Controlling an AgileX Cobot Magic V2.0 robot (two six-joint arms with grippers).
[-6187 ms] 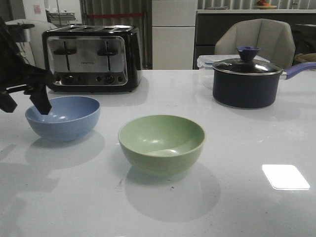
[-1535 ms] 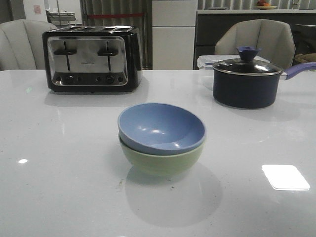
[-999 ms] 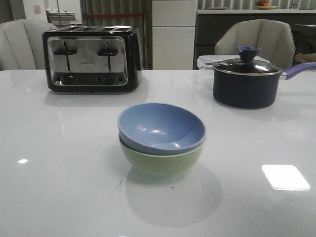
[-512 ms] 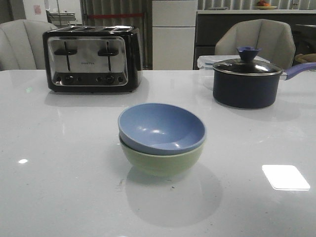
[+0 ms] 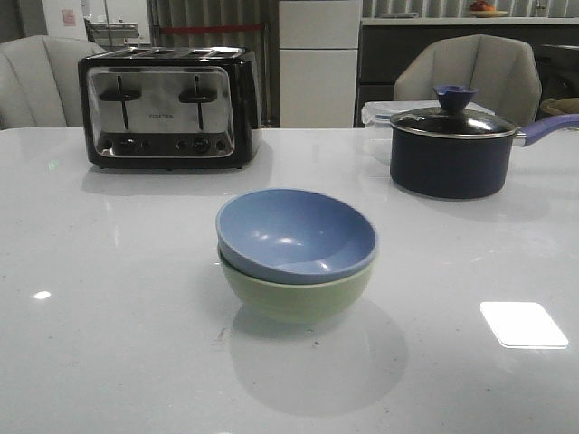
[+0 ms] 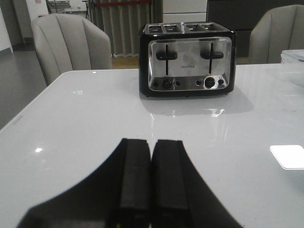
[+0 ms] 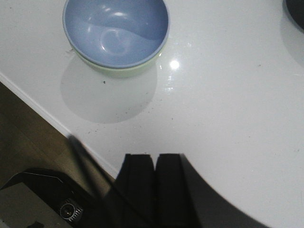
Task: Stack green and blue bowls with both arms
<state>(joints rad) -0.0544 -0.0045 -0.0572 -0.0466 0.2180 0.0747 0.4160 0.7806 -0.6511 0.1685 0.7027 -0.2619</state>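
Note:
The dusty blue bowl (image 5: 296,235) sits nested inside the pale green bowl (image 5: 298,297) at the middle of the white table. The stack also shows in the right wrist view, blue bowl (image 7: 116,29) over the green bowl's rim (image 7: 124,71). My left gripper (image 6: 152,145) is shut and empty, held over bare table and facing the toaster. My right gripper (image 7: 156,159) is shut and empty, held above the table's near edge, away from the bowls. Neither arm shows in the front view.
A black and chrome toaster (image 5: 168,107) stands at the back left, also in the left wrist view (image 6: 187,59). A dark lidded saucepan (image 5: 452,149) with a purple-blue handle stands at the back right. Grey chairs (image 5: 467,72) are behind the table. The table's near edge (image 7: 52,119) shows in the right wrist view.
Six seconds ago the blue bowl stood alone at the left with the left gripper at its rim; it now rests inside the green bowl. The bowls have not moved in the last 1.5 seconds.

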